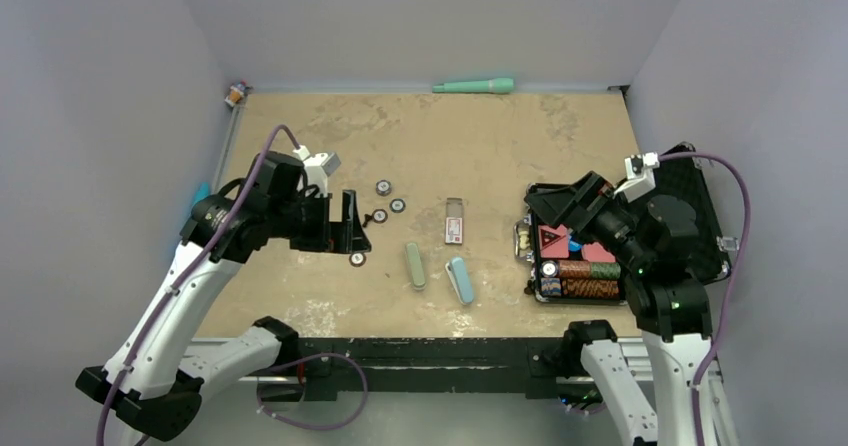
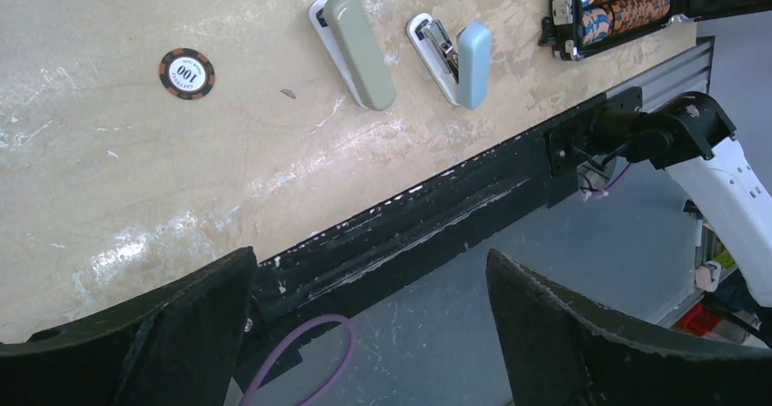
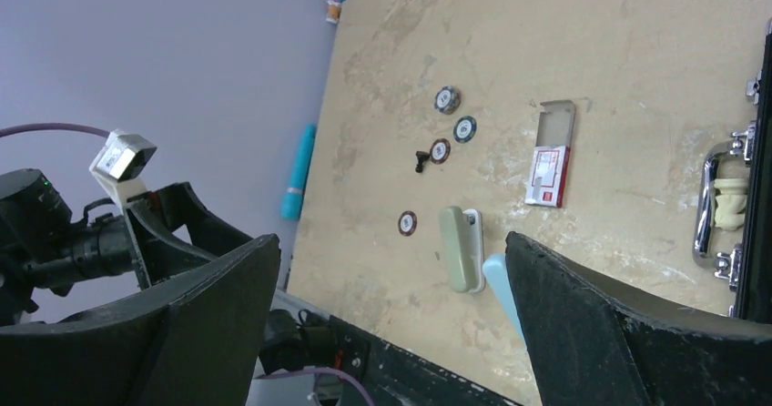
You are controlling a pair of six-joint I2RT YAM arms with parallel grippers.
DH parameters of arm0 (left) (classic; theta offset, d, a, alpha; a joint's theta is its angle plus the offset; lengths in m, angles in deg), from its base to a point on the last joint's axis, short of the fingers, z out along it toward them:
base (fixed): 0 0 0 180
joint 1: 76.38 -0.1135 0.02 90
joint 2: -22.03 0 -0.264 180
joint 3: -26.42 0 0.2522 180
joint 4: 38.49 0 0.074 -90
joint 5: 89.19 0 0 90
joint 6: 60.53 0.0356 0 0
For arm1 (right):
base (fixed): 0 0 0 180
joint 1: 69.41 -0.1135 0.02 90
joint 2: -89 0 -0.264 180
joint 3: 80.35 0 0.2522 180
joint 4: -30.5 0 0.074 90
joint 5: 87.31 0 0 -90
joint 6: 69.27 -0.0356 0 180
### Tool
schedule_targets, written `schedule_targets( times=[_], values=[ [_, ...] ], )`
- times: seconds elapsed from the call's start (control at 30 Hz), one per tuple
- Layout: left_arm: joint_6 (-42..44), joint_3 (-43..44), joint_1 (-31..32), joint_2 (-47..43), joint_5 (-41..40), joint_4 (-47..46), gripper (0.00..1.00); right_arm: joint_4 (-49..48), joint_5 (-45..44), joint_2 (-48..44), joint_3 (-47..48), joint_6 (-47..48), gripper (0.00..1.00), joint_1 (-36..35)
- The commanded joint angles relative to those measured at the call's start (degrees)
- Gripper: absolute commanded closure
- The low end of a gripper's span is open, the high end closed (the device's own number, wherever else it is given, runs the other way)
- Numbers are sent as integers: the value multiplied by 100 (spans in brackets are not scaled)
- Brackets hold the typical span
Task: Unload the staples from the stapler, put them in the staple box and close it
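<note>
Two small staplers lie near the table's front middle: an olive-green one (image 1: 415,265) and a light-blue one (image 1: 460,280). In the left wrist view the blue stapler (image 2: 455,53) has its metal staple track showing; the green stapler (image 2: 357,49) lies closed. In the right wrist view the green stapler (image 3: 460,248) and part of the blue stapler (image 3: 497,274) show. A small staple box (image 1: 455,223) lies open behind them. My left gripper (image 1: 350,224) is open and empty, left of the staplers. My right gripper (image 1: 548,208) is open and empty above the chip case.
An open black case (image 1: 705,216) of poker chips sits at the right. Several loose poker chips (image 1: 383,187) and a small black piece (image 1: 368,219) lie left of centre. A thick teal cylinder (image 1: 475,86) lies at the far edge. A small bottle (image 1: 235,93) stands at the far left corner.
</note>
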Motion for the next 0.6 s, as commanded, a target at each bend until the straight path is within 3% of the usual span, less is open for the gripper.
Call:
schedule_targets(
  times=[0.0, 0.2, 0.27, 0.4, 0.57],
  values=[
    [-88, 56, 29, 52, -46, -115, 0, 222, -463, -109, 26, -308, 1, -3],
    [-55, 209, 32, 373, -558, 85, 0, -522, -161, 468, -326, 252, 1, -51],
    [-116, 191, 31, 446, -648, 40, 0, -62, -796, 1330, 158, 818, 1, -310],
    [-236, 212, 33, 656, -1034, 29, 0, 785, -2476, 3007, 1655, 1311, 1, -1533],
    [-691, 169, 40, 830, -1050, -157, 2, 417, -3124, 3431, 2041, 1101, 1, -2457]
  ],
)
